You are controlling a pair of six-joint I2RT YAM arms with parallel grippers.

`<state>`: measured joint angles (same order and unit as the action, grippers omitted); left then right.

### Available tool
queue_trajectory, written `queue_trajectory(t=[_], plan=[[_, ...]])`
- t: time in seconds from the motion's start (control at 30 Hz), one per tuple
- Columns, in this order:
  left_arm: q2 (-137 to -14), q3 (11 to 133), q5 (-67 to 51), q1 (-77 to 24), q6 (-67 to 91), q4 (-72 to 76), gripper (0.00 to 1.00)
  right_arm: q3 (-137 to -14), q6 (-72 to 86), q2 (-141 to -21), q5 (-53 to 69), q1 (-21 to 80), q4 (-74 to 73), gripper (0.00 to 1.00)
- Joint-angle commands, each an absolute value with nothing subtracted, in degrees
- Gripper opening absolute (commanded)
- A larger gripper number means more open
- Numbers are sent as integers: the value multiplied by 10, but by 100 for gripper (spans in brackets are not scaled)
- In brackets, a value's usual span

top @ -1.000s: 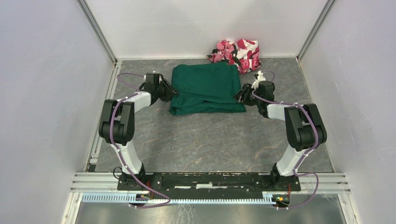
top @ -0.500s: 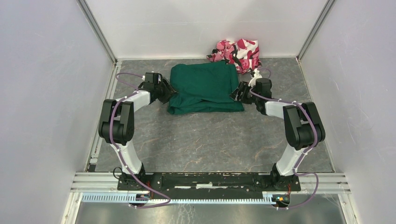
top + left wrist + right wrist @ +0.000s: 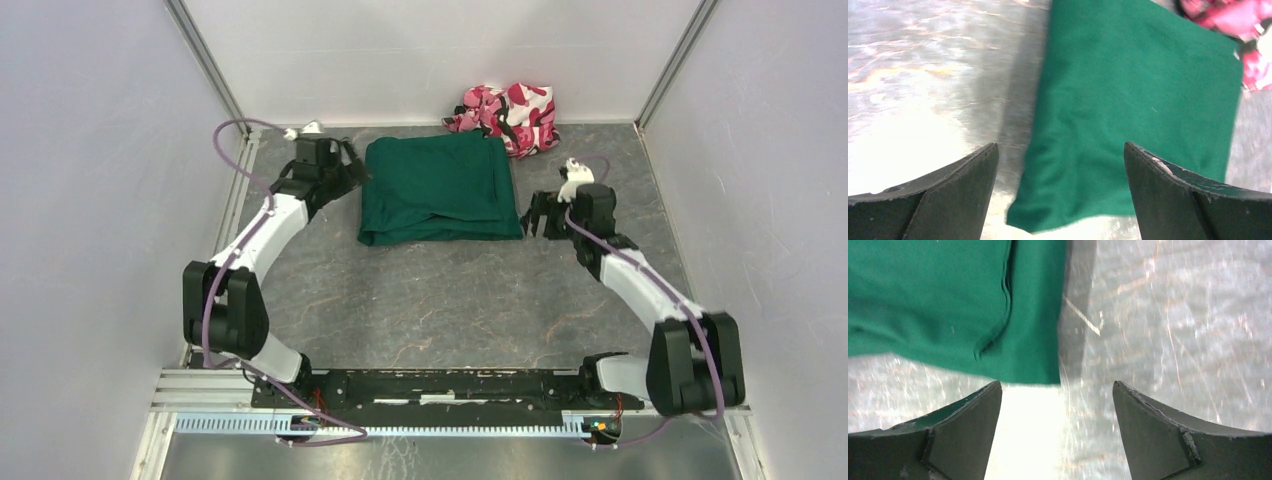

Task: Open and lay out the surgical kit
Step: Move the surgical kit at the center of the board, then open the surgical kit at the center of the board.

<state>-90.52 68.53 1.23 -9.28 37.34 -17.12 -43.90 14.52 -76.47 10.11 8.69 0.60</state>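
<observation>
A dark green cloth wrap (image 3: 438, 190) lies flat at the far middle of the desk (image 3: 450, 300). It is a soft, matte woven cloth, folded into a rough rectangle, with a rounded fold running along its near edge and a seam line visible in the right wrist view. A crumpled pink, white and black camouflage cloth bundle (image 3: 505, 115) sits against the back wall, just beside the wrap's far right corner.

The left claw (image 3: 355, 165) is raised, just off the wrap's left edge, with its dark wedge-shaped fingers (image 3: 948, 195) spread wide and nothing between them. The right claw (image 3: 535, 220) is just off the wrap's near right corner, also spread and empty.

The desk top is dark grey and marbled like stone, with pale and rusty veins, and it glares in the wrist views. Plain white walls (image 3: 100, 150) close in three sides, with aluminium posts (image 3: 210, 70) at the corners and a slotted rail (image 3: 450, 385) along the near edge.
</observation>
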Motion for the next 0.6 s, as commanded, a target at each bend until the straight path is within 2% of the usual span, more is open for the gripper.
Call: queue_trajectory(t=[0.0,0.13,0.23,0.4,0.57], plan=[[-875,697,60,-231,234,-154,100,-332,114,-667,79,87,-8,87],[-905,738,100,-371,139,-147,100,-282,106,-562,26,88,-29,83],[-950,784,152,-445,65,-151,97,-254,135,-491,44,88,-26,81],[-1061,886,161,-526,-72,-187,89,-211,155,-368,47,88,-33,80],[-1156,969,179,-548,-145,-214,78,-192,139,-295,18,87,-58,80]])
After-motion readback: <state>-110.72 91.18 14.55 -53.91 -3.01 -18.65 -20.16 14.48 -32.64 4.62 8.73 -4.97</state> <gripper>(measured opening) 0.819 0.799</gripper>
